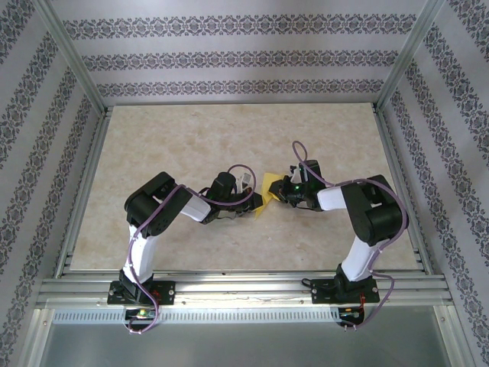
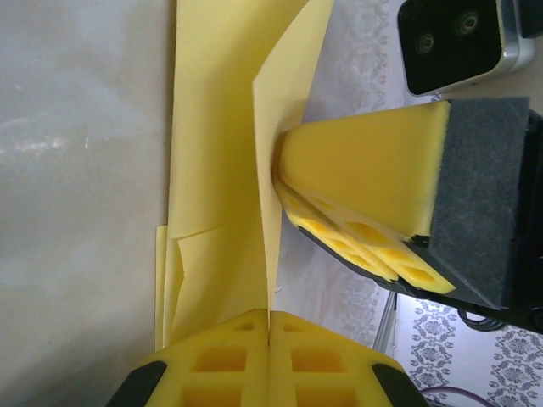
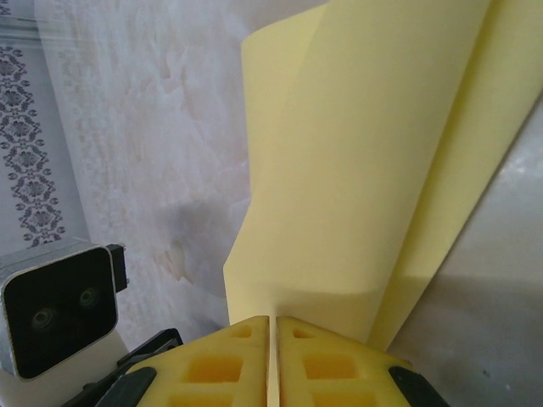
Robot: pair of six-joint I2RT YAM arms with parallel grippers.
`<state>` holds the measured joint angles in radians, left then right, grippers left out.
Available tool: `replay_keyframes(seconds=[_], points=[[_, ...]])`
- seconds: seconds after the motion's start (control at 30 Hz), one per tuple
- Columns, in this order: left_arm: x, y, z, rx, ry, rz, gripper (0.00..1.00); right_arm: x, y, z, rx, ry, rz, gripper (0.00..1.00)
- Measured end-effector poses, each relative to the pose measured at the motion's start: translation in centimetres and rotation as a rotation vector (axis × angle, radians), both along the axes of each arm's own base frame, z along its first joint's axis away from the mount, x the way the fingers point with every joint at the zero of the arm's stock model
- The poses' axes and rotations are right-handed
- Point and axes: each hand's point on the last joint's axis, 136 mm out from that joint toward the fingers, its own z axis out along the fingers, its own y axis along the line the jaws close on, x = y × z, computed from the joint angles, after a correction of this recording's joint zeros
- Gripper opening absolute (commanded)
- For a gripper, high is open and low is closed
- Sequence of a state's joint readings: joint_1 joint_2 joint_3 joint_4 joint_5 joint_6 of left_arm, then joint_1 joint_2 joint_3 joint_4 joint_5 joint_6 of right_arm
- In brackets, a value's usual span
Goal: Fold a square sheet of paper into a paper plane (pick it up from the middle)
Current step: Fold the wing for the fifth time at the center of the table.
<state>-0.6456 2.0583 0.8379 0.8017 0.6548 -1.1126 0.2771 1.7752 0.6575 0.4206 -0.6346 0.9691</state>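
Left tool (image 2: 269, 317) first: its yellow, cell-moulded fingers (image 2: 222, 363) are pinched shut on one edge of the square sheet of paper (image 2: 216, 127), apparently to anchor it over the middle of the bench (image 1: 191, 145). Opposite, the right tool (image 3: 273, 322) clamps the same thin, matte sheet, which is creased into long flaps, likely to keep the fold taut and aligned.

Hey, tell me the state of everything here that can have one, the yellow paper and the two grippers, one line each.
Thin yellow matte paper sheet: partly folded, with creases and overlapping layers, not yet a plane, gripped on two sides.
Left gripper, yellow ribbed fingers: shut on the sheet.
Right gripper, yellow ribbed fingers: shut on the sheet.
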Motion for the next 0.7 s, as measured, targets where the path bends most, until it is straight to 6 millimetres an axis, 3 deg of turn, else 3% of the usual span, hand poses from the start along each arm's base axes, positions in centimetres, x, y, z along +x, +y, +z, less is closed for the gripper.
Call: replay_keyframes(seconds=[0.1,0.5,0.7], points=[[0.01,0.00,0.00,0.000,0.000,0.000,0.00,0.02,0.01,-0.41,-0.002,0.007,0.000,0.12],[-0.01,0.06,0.16,-0.006,-0.012,0.003,0.21,0.03,0.04,-0.85,-0.004,0.018,0.001,0.11],[-0.56,0.64,0.42,0.008,-0.019,0.004,0.24,0.05,0.05,-0.87,-0.003,0.020,0.002,0.11]])
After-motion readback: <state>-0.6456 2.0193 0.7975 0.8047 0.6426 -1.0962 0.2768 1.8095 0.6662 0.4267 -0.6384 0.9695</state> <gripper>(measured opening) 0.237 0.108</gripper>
